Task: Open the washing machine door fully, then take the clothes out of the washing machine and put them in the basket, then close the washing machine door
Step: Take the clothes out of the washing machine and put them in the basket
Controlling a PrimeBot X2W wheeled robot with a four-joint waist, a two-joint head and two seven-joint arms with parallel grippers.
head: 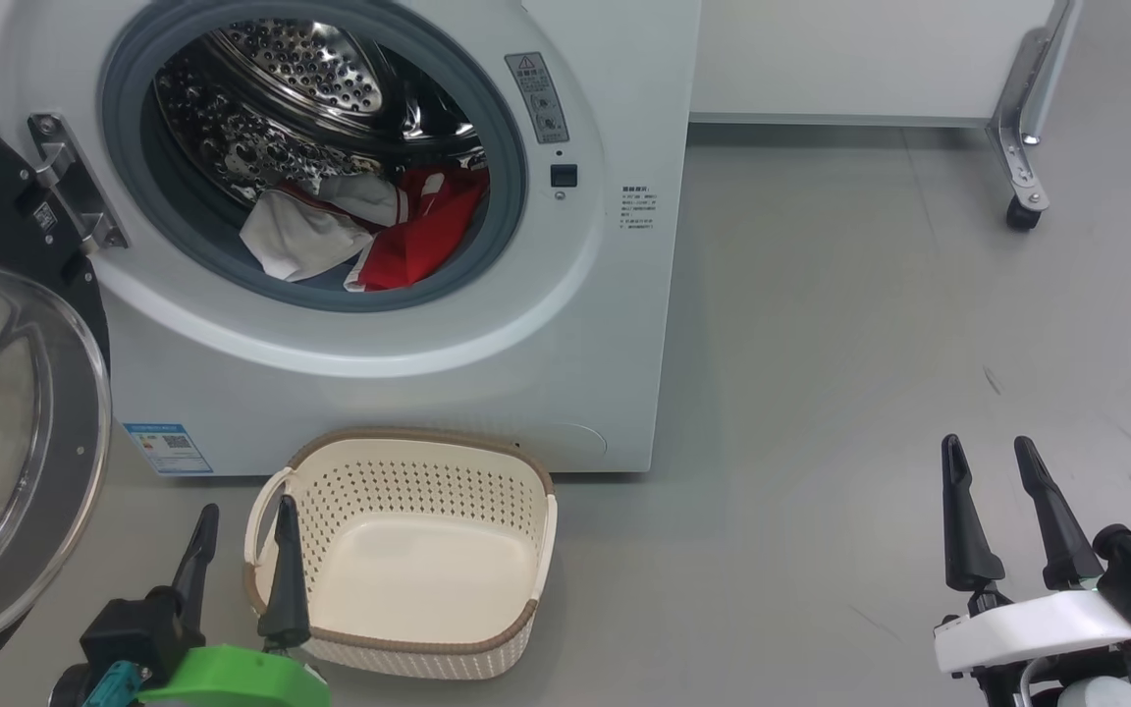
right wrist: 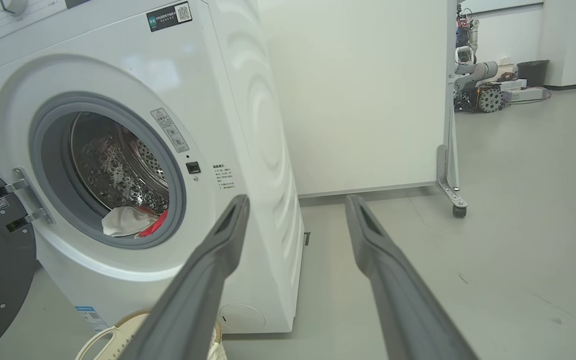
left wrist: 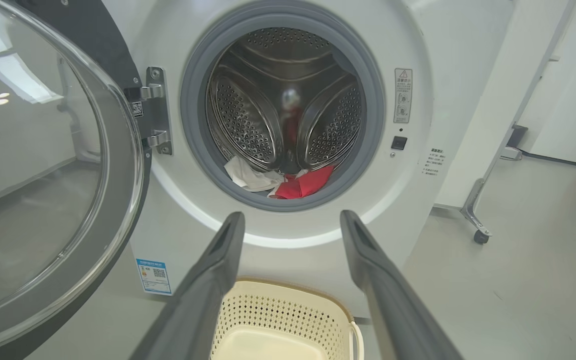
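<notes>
Setting: a robotics laboratory or test bay, not a home. The washing machine [right wrist: 228, 100] stands free on a bare grey floor [right wrist: 518, 240]. Beside the washing machine and set further back is a white mobile partition [right wrist: 358, 90] on a castor [right wrist: 459, 211]. Well beyond the washing machine, a robot arm [right wrist: 473, 70] and other equipment [right wrist: 490, 100] sit on the floor.

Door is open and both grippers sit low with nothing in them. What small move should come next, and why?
Probably reach the left gripper forward toward the clothes lying at the front of the drum. The washing machine door is swung wide, the basket sits empty below the opening, and this gripper is open and faces straight into the drum.
</notes>
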